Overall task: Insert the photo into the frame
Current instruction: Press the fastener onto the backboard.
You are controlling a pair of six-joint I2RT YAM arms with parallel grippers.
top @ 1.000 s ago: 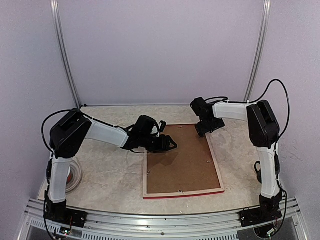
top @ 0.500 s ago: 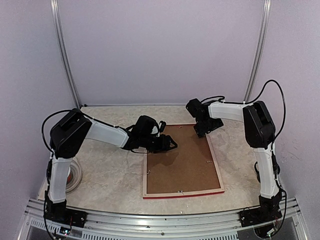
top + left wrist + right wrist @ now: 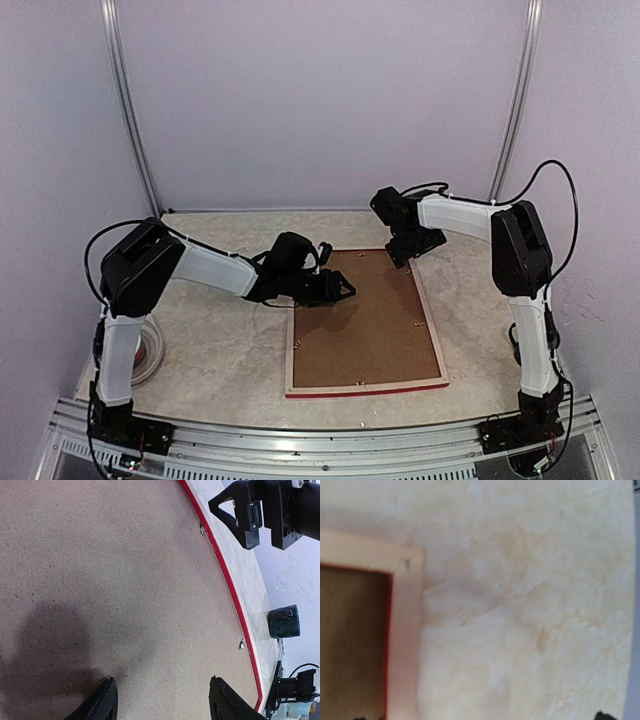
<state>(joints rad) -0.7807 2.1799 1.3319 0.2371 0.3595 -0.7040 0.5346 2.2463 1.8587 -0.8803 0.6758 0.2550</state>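
The frame (image 3: pixel 366 388) is seen face down. The left claw (image 3: pixel 343 289), released, is positioned over its far-left corner, and the right claw (image 3: pixel 399 259), released, over its far-right corner.

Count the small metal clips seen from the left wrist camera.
2. One clip sits on the backing board beside the frame's red edge, near the view's top; the second lies further down that same edge. Others may be hidden.

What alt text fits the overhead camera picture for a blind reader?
A large rectangular red-edged pale wood frame lies face down on a marbled table, a brown backing board inside it. Two white-and-black robot arms reach over its far corners, left gripper and right gripper open.
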